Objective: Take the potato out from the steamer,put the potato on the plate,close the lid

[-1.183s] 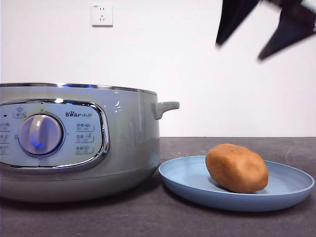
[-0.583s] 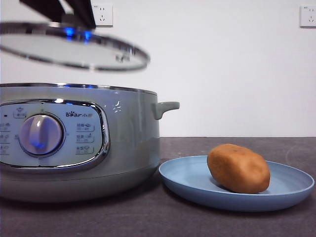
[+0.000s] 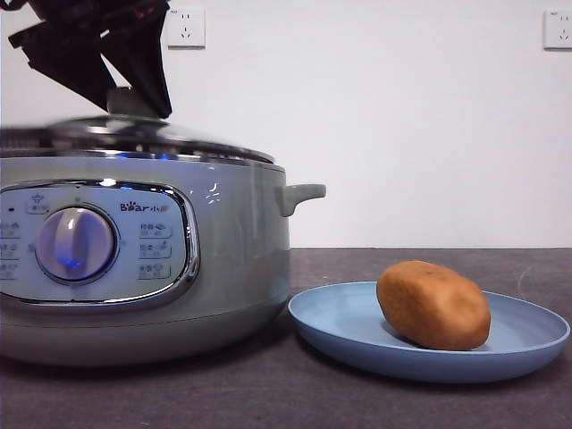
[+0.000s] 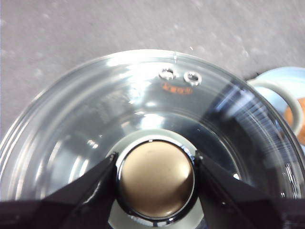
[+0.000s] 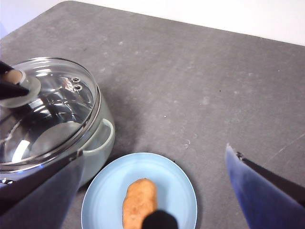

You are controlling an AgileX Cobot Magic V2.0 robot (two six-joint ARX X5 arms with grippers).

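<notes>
Left end effector clamped on lid knob atop steamer; right end effector open, above potato

Even, bright light fills all three views. In the front view the lid is smeared by motion blur, while the potato is sharp and casts a soft shadow on the plate. White glare streaks the glass in the left wrist view, and the right tool looms blurred and bluish
</notes>
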